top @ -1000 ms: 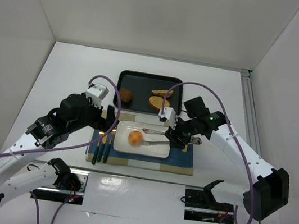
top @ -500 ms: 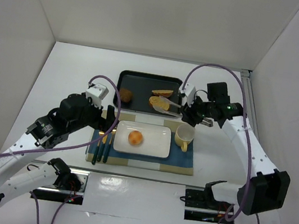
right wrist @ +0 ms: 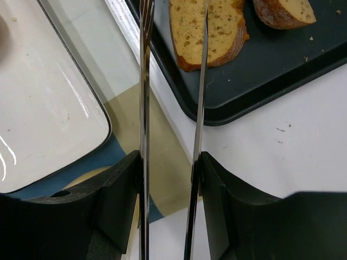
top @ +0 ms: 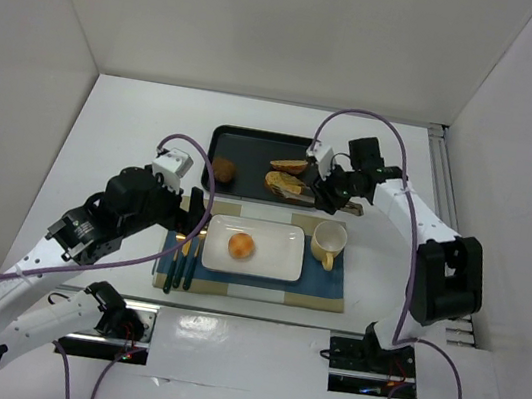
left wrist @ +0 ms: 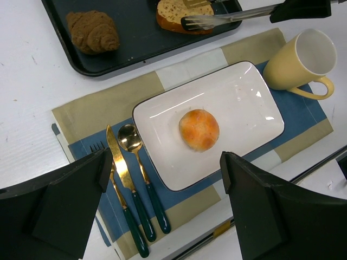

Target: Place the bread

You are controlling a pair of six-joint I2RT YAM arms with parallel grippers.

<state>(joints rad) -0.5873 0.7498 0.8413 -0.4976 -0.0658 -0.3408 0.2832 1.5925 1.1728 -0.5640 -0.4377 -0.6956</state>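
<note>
A round bun [top: 241, 246] lies on the white plate [top: 281, 266]. Two bread slices [top: 288, 166] and a brown croissant [top: 223, 170] lie on the black tray [top: 254, 144]. My right gripper [top: 333, 192] is shut on metal tongs [top: 298, 186]. In the right wrist view the tongs [right wrist: 144, 81] are parted, with their tips over the near slice [right wrist: 209, 30] and nothing between them. My left gripper [left wrist: 165, 168] is open and empty, above the plate [left wrist: 244, 108] and the bun [left wrist: 199, 130].
A yellow mug [top: 328, 240] stands right of the plate on the blue and beige placemat [top: 323, 290]. A knife [left wrist: 122, 173], spoon [left wrist: 138, 162] and fork lie left of the plate. White walls enclose the table on three sides.
My right gripper has carried the tongs from over the plate back and to the right, to over the tray's bread slices. The bun stays on the plate. The left arm has not moved.
</note>
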